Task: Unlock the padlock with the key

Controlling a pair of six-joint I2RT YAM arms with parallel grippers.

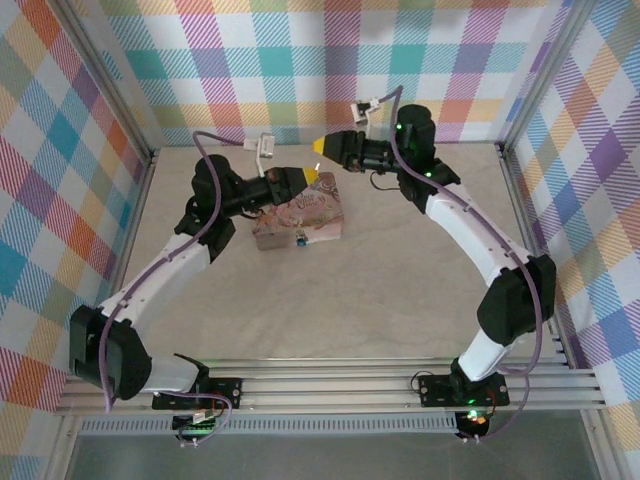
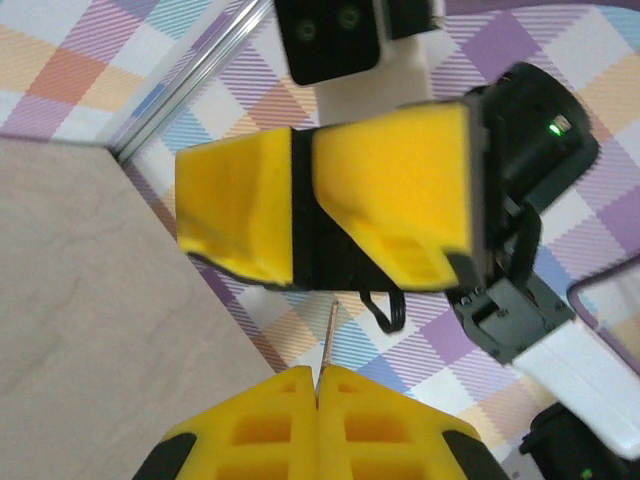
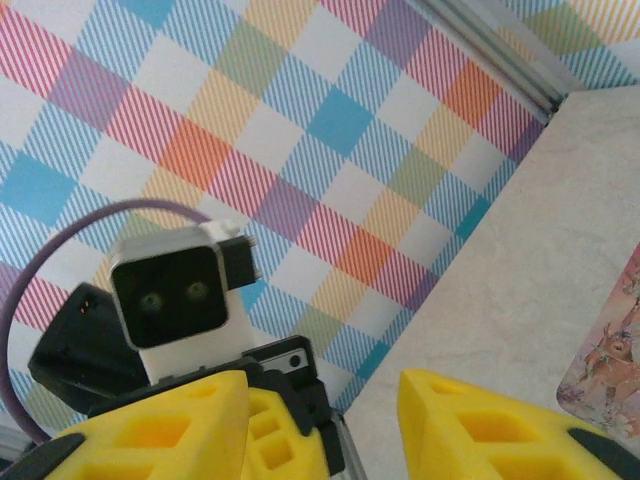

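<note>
1. From above: my left claw (image 1: 305, 177) hangs over the far edge of the pink box (image 1: 312, 215), tips aimed away from my bases and to the right; my right claw (image 1: 322, 148) faces it almost tip to tip, just beyond it. The padlock (image 1: 300, 240) sits at the box's near edge, so it lies behind and below my left claw's tips, on the base side. It is nearer my left claw than my right, and too small here for me to tell which way its shackle or long axis runs.

2. Left wrist: my left claw (image 2: 318, 375) is pressed together, pinching the key (image 2: 331, 328). The key is a thin sliver standing up from the tips, its long axis steeply across my own reach. Its free end points at my right claw (image 2: 304, 215) and stops just short of the yellow pads (image 2: 400, 190), apart from them.

3. Right wrist: my right claw (image 3: 320, 410) is spread, and I see nothing pinched between its pads. The pink box (image 3: 612, 360) lies off to its right on the surface (image 3: 500, 250); my left arm's wrist camera (image 3: 170, 300) sits ahead and to the left. I judge that the key points away from the padlock; so the coming move turns on reversing that axis, either by swinging my left claw back and down or by handing the key across.
</note>
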